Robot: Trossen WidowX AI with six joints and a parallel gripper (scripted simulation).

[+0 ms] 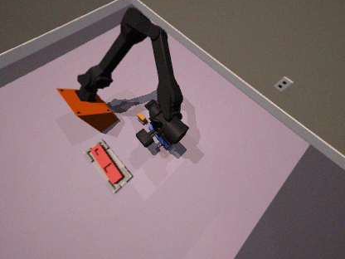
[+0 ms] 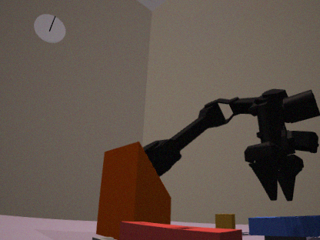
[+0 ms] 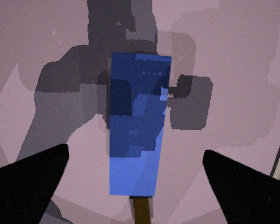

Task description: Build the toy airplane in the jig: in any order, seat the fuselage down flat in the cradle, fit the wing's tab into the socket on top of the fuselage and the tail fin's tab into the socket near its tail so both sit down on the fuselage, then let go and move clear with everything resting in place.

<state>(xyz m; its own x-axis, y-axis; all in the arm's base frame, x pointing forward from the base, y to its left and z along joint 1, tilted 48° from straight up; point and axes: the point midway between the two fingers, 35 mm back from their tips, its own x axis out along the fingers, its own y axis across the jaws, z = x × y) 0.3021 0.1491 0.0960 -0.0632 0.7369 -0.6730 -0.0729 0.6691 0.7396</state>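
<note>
The red fuselage lies lengthwise in the pale cradle jig, with two dark socket openings showing on its top. The blue wing is a long flat piece outside the jig; in the top view the arm hides part of it. The small ochre tail fin stands just off the wing's near end in the wrist view. My gripper is open and empty above the wing, its fingertips on either side of it in the wrist view. The wing's tab is not clearly visible.
The orange wedge-shaped base carries the arm and stands close to the jig, near its tail-socket end. The tail fin lies between the base and the wing. Walls rise behind the arm.
</note>
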